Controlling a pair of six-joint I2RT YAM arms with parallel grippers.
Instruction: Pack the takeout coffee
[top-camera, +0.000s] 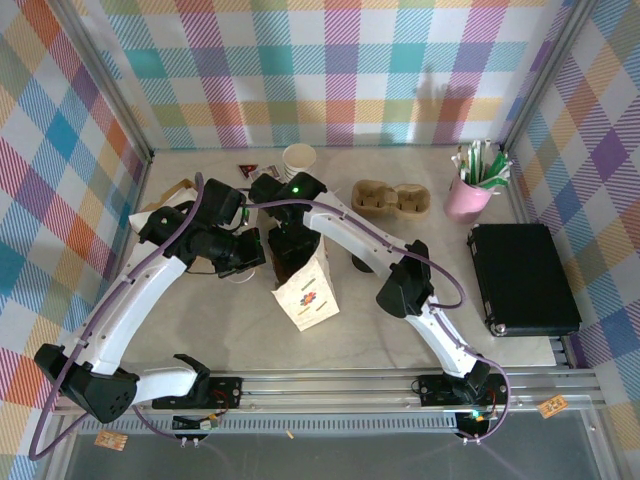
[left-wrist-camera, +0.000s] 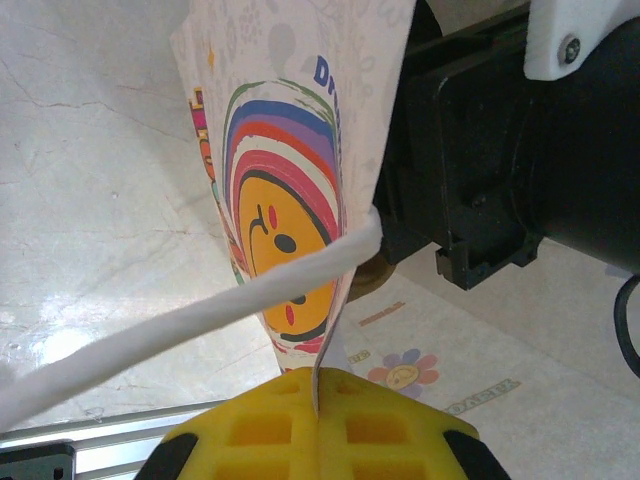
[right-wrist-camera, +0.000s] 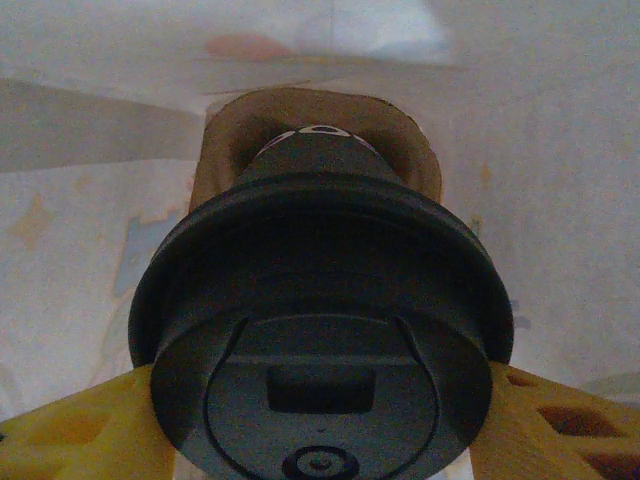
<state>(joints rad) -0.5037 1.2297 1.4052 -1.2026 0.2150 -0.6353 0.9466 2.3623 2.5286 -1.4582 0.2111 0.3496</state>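
Left gripper (left-wrist-camera: 315, 420) pinches the bag (left-wrist-camera: 290, 150); right gripper (right-wrist-camera: 320, 420) clamps the coffee (right-wrist-camera: 320, 270) between its fingers (right-wrist-camera: 70, 425). A slipped pinch could collapse the bag.

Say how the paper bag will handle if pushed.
Probably floppy: the paper bag wall is a thin sheet pinched edge-on by the left gripper. Likely light and apt to tip or slide, being thin paper standing upright.

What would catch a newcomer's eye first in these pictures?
The paper bag mid-table draws the eye: the left gripper pinches its edge, and the right gripper holds the black-lidded takeout coffee. A pink cup stuffed with packets stands at the back right, against loud plaid walls.
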